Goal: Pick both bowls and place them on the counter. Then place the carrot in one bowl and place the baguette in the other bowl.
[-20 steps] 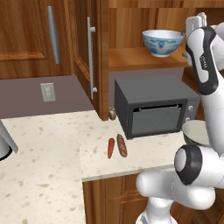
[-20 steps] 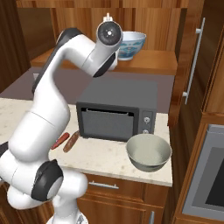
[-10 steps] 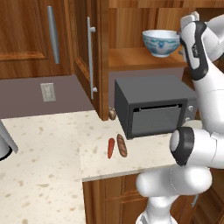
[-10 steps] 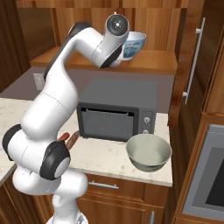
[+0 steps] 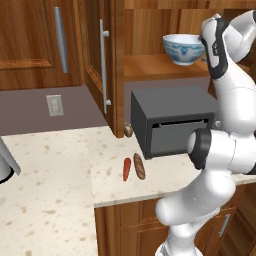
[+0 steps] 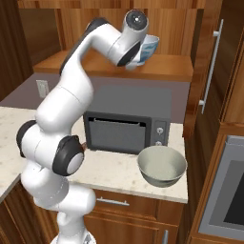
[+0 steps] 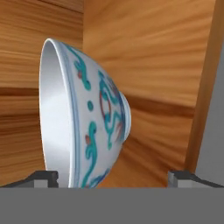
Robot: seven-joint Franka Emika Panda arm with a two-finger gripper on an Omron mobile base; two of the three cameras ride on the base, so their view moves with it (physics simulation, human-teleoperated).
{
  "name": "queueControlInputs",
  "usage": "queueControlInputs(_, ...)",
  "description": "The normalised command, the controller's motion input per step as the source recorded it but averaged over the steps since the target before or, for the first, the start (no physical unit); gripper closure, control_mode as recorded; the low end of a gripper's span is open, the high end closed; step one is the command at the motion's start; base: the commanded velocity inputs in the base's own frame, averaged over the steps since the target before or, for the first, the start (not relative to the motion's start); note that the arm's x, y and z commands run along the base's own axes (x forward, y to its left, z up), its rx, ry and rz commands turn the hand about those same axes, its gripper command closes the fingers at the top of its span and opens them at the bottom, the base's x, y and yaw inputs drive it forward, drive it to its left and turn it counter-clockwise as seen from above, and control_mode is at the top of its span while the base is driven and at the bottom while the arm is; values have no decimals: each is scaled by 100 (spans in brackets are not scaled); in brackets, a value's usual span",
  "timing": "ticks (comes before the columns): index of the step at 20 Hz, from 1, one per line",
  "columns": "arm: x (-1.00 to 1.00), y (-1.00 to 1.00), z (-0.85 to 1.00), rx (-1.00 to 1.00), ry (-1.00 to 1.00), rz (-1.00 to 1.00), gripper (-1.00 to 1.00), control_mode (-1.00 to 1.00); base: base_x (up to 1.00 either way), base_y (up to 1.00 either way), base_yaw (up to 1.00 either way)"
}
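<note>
I see the worktop [image 5: 55, 185] running beige and speckled under the wooden cabinets, with the dark microwave [image 6: 127, 125] standing on it below an open wooden shelf [image 5: 160, 67]. My arm reaches up to that shelf, where the white bowl [image 5: 183, 48] with blue pattern sits upright on the board. From the hand camera the white bowl [image 7: 83, 118] appears rolled on its side because the hand is turned, and it lies between the two dark fingertips [image 7: 43, 177], which stand far apart on either side of it. The pincer [image 7: 113, 179] is spread wide and released; I cannot tell whether either tip touches the bowl. The grey-green bowl [image 6: 162, 165] rests on the worktop just in front of the microwave's right end, near the front edge. To the microwave's left, the baguette [image 5: 139, 166] and the carrot [image 5: 126, 169] lie side by side on the worktop, close together, the carrot on the outer side.
</note>
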Motion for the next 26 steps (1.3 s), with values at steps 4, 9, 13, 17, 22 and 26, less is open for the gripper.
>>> queueControlInputs(4,39,-13,-9,3,9,2,-100,-100,0,0,0)
queueControlInputs(9,37,-6,-1,3,1,3,-100,-100,0,0,0)
queueControlInputs(13,30,-3,-1,2,0,3,-100,-100,0,0,0)
queueControlInputs(17,17,-2,-15,0,3,2,-100,-100,0,0,0)
queueControlInputs(22,10,0,-16,0,5,0,100,-100,0,0,0)
queueControlInputs(26,-12,-5,-13,0,2,2,100,-100,0,0,0)
